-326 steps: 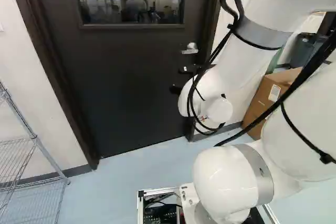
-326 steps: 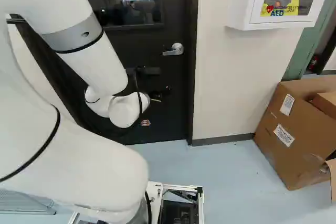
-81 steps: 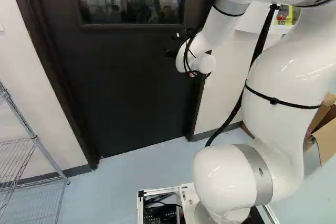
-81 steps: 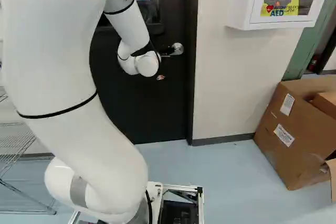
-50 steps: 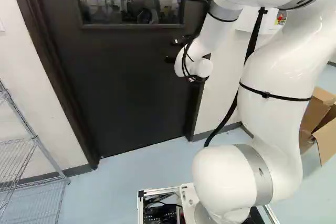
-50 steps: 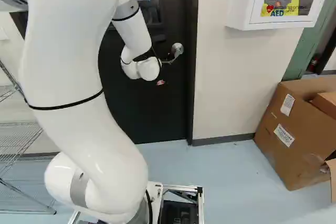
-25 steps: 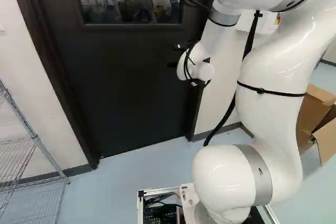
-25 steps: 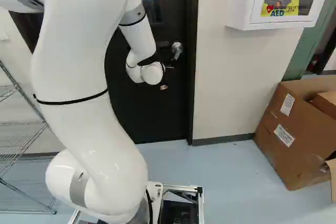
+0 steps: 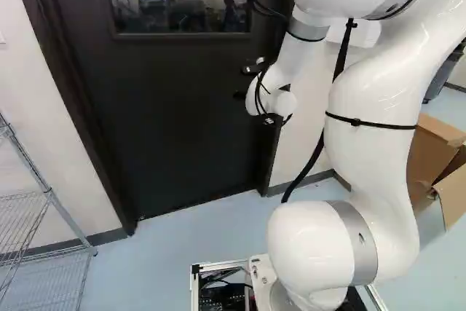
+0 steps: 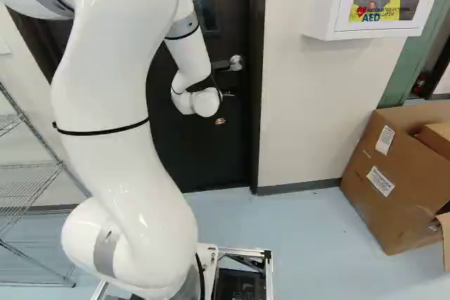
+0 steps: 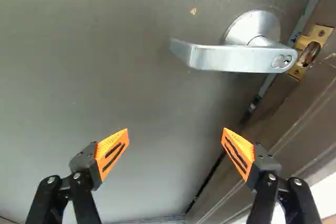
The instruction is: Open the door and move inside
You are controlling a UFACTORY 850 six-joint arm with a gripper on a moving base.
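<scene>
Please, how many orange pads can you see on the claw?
2, both on the open claw: one pad is farther from the door frame, the other pad is nearer to it. None seems hidden.

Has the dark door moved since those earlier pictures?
Yes, slightly: in the left base view, the dark door has swung away from the arm, its window shifted left against the door frame.
</scene>
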